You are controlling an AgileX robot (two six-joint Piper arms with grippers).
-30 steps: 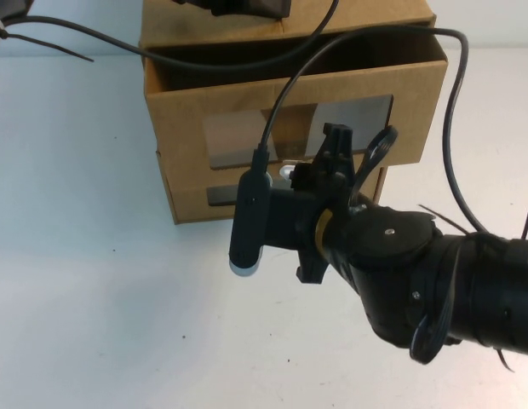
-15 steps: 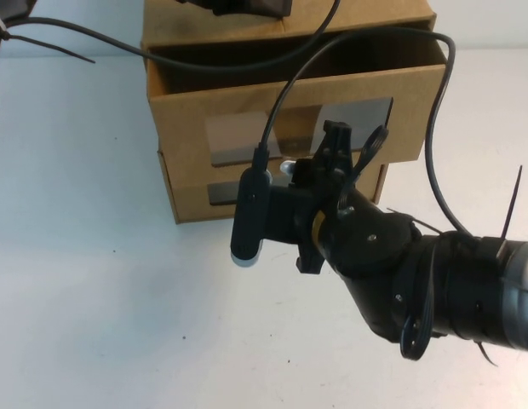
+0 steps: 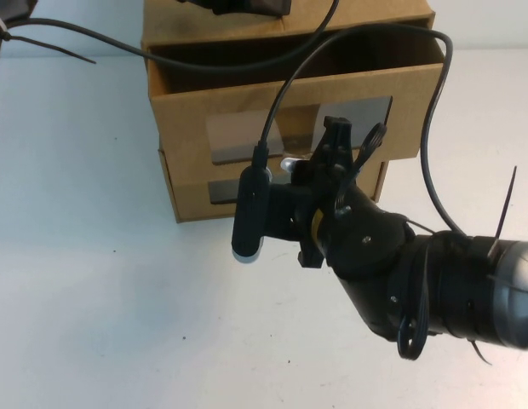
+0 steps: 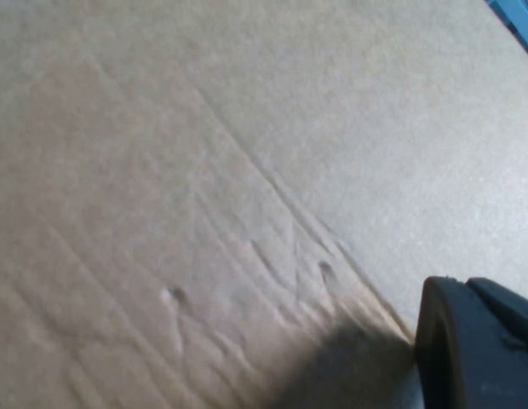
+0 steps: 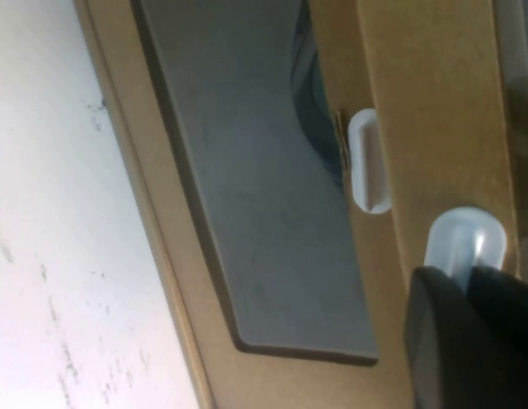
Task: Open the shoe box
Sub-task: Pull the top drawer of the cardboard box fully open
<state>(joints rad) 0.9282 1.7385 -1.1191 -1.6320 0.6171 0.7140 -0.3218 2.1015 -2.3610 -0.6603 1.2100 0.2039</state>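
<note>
The cardboard shoe box (image 3: 196, 111) stands at the back of the table, its windowed front partly open below the top. My right gripper (image 3: 334, 141) is pressed against the box's front. In the right wrist view its fingers (image 5: 443, 341) sit shut on a white plastic tab (image 5: 465, 241) on the cardboard, with a second white tab (image 5: 369, 160) beside the dark window (image 5: 247, 187). My left gripper (image 4: 473, 341) rests close over the creased cardboard top (image 4: 204, 187); only one of its fingers shows. A dark part of the left arm (image 3: 238, 7) hangs over the box's far edge.
Black cables (image 3: 434, 128) loop from the right arm across the box and over its top. The white tabletop (image 3: 85, 281) spreads to the left of and in front of the box.
The right gripper's fingers have come together on the white tab. The right arm has shifted slightly left and toward the box. The box stays in place.
</note>
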